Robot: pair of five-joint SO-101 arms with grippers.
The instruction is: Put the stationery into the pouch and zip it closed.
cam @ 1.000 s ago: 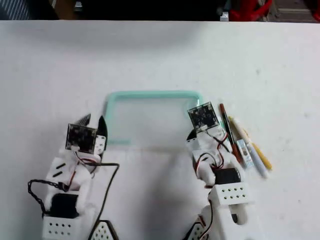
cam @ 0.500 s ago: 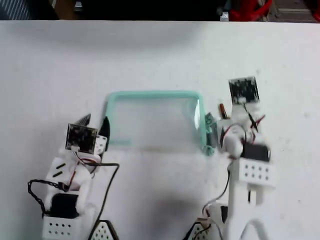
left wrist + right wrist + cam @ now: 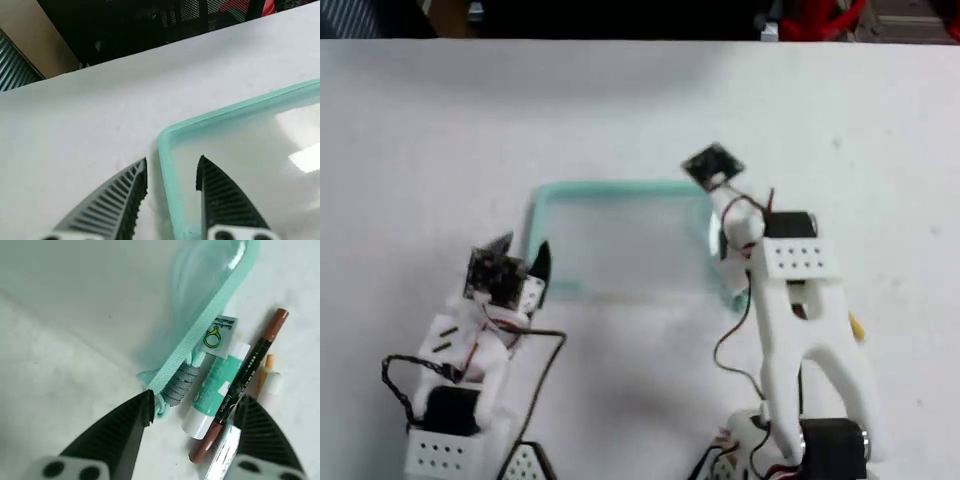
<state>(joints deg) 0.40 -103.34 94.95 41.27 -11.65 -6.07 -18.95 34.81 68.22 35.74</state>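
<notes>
A white tabletop (image 3: 620, 110) is seen from above; its surface is plain and matte, and a few small dark specks are noticed on it. Behind its far edge a dark area (image 3: 620, 18) is seen. Toward the right, a red object (image 3: 817, 18) is found just behind this edge; its shape cannot be told. At the far left corner a blue-grey ribbed surface (image 3: 345, 18) is visible. In the left wrist view a black mesh (image 3: 165, 25) is shown behind the tabletop, and a beige panel (image 3: 35, 35) is seen between the mesh and the ribbed surface.
</notes>
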